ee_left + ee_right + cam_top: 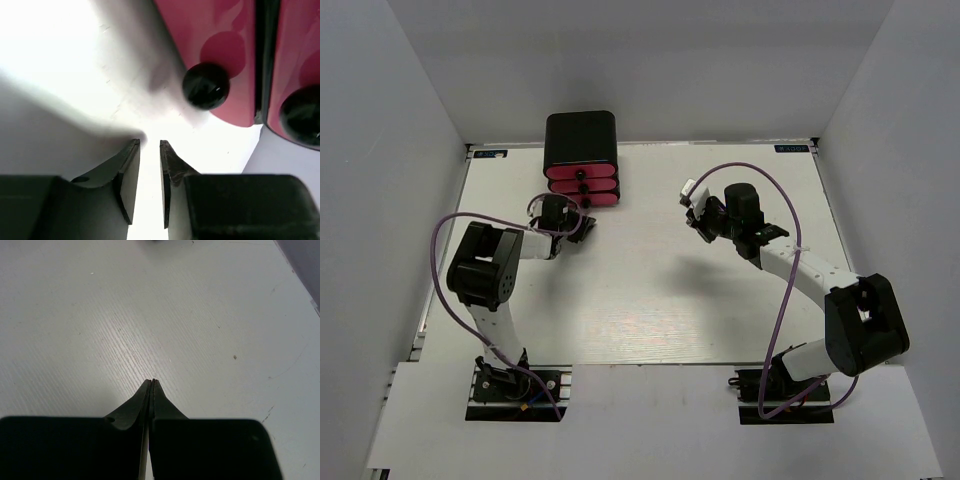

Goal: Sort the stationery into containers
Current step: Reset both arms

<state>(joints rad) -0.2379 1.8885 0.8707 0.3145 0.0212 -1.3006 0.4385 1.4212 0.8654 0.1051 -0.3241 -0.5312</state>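
Observation:
The black cabinet [580, 138] stands at the back left with three pink drawers [582, 186], each with a round black knob. My left gripper [587, 223] sits just in front of the lowest drawer. In the left wrist view it [150, 144] is slightly open and empty, and one knob [206, 86] on a pink drawer front [220, 40] lies just beyond and to the right of the fingertips. A second knob [301, 116] shows at the right edge. My right gripper [698, 220] hovers mid-table, shut and empty [152, 381]. No stationery is in view.
The white table [650, 290] is walled by grey panels on the left, right and back. Purple cables loop beside both arms. The right wrist view shows only bare table surface [150, 315].

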